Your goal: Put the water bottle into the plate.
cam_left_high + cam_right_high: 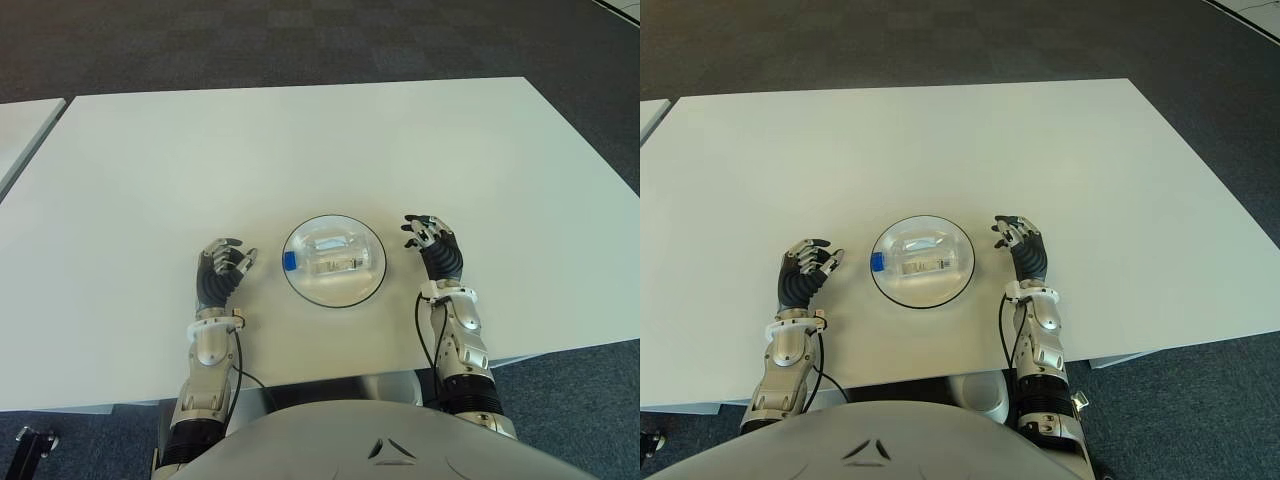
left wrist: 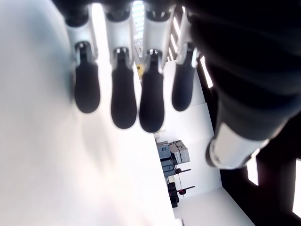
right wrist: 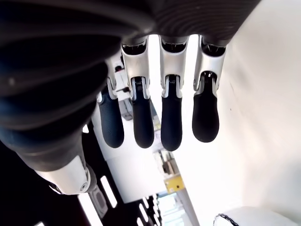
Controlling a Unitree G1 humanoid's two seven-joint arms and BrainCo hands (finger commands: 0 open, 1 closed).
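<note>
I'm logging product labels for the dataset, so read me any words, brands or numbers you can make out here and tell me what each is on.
No text can be read.
The water bottle, lying in the plate, has a label with dark marks: too small to read.
Neither the left hand, the right hand nor the table shows lettering.

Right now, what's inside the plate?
The water bottle lies on its side inside the plate, blue cap toward the left hand. The plate floor beneath it is covered. Both hands hold nothing; the right hand shows right of the plate.
</note>
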